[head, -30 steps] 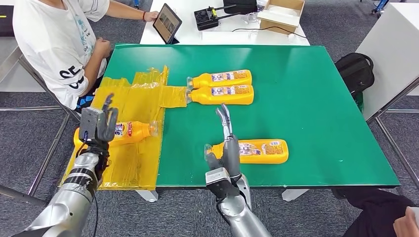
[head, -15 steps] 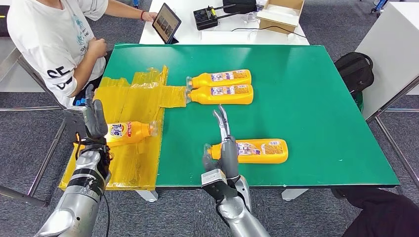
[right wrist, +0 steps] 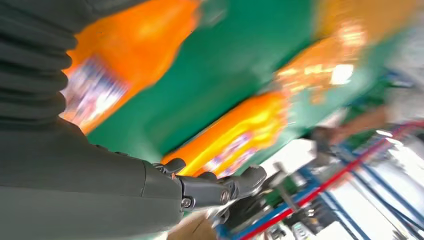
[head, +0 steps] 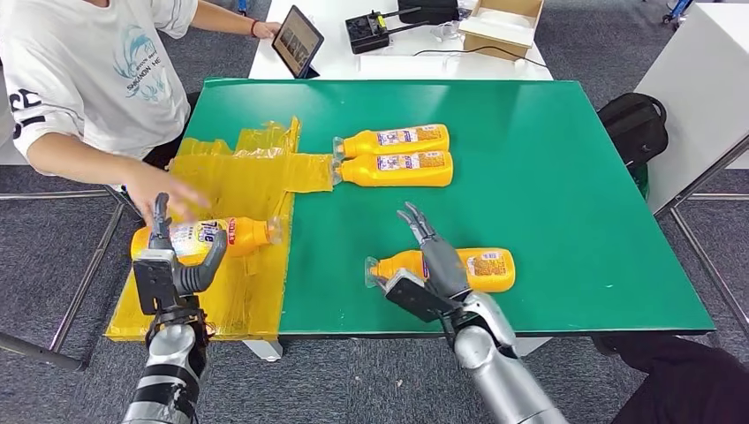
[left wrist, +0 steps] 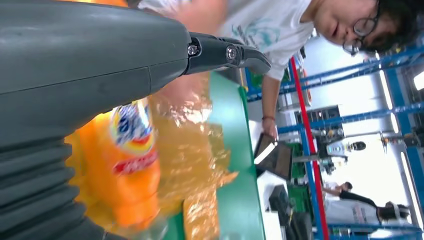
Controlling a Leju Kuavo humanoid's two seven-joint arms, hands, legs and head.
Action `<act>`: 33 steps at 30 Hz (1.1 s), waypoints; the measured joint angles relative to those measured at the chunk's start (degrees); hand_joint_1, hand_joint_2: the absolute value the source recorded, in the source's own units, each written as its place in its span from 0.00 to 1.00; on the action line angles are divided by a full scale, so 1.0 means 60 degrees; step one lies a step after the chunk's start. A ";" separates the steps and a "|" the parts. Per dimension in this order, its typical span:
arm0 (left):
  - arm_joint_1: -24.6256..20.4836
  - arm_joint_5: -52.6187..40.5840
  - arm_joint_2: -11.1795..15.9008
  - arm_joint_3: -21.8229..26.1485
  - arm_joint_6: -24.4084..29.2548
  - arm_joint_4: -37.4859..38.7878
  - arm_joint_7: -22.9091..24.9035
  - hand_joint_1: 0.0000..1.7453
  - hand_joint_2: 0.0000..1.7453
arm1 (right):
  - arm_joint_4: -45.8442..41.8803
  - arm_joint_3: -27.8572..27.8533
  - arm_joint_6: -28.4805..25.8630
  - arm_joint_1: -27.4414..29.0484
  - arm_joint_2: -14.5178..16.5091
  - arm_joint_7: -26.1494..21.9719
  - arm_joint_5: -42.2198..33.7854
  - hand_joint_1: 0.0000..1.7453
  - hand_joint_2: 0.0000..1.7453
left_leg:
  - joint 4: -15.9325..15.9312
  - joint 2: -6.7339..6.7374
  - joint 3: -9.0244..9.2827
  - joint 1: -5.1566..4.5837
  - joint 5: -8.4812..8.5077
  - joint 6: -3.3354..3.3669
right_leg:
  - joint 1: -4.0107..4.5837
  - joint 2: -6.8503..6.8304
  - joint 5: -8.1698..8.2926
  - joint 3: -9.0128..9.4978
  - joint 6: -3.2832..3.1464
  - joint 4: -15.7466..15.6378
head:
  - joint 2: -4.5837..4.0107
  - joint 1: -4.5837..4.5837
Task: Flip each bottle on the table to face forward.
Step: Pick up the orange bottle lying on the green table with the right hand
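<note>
Head view: my right hand [head: 430,265], fingers spread and holding nothing, hovers over the near yellow plastic bottle [head: 468,269] lying flat on the green table [head: 565,177]. Likely a smooth, slippery, fairly stiff shell; best grasped mid-body. My left hand [head: 168,265], also spread, is near the left bottle [head: 221,237].

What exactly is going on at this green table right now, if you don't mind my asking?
The humanoid robot is turning yellow bottles to face forward. Its right hand is over the near bottle on the green table, not gripping it. Its left hand is open beside the bottle on the yellow plastic sheet, where a seated person's hand is also reaching. Two more bottles lie side by side further back.
</note>
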 joint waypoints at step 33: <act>0.0353 0.0003 -0.0233 -0.0894 0.0048 -0.0330 0.0155 0.00 1.00 | 0.3006 0.0580 0.2252 -0.1938 -0.1244 0.0099 -0.0196 0.00 1.00 | 0.0000 0.0001 0.0001 0.0008 0.0004 0.0002 | 0.0005 0.0000 0.0002 0.0001 0.0004 0.0003 | 0.0000 -0.0003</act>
